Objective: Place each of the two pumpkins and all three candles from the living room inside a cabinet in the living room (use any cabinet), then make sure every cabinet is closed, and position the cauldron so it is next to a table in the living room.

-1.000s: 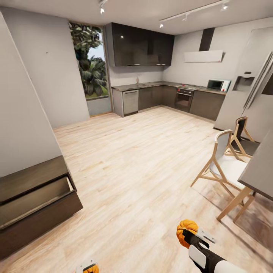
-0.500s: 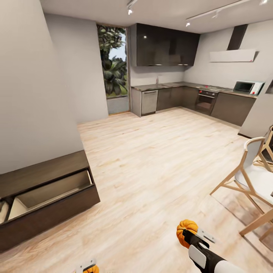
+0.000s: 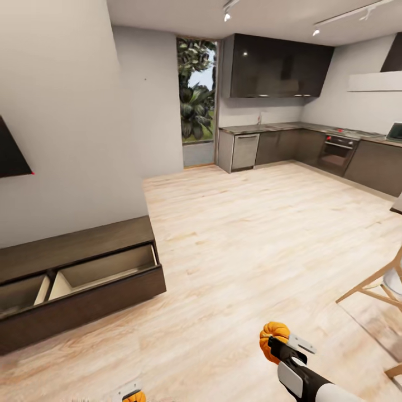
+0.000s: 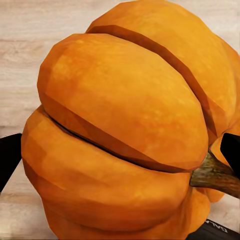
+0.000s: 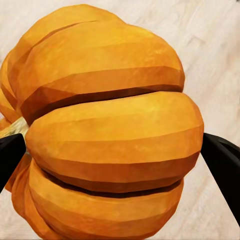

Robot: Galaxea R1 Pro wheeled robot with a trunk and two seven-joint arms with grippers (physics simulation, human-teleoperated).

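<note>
My right gripper (image 3: 274, 340) is shut on a bright-orange ribbed pumpkin (image 3: 273, 335) low in the head view, right of centre; close up, that pumpkin (image 5: 105, 125) sits between the dark fingers (image 5: 222, 165). My left gripper (image 3: 133, 394) at the bottom edge is shut on the other pumpkin (image 3: 134, 397), which the left wrist view shows large, stem (image 4: 215, 175) included. The long low dark-brown cabinet (image 3: 72, 310) stands against the left wall with its drawers pulled open, showing pale beige insides (image 3: 106, 268).
Light wood floor (image 3: 251, 234) stretches to a dark kitchen run (image 3: 312, 148) at the back. A wooden chair's legs (image 3: 374, 287) show at the right edge. A dark screen corner (image 3: 11, 153) hangs on the left wall above the cabinet.
The whole view has swung left: the cabinet has come further into the picture, the dining table and chairs have slid off to the right. Both grippers hold their pumpkins as before.
</note>
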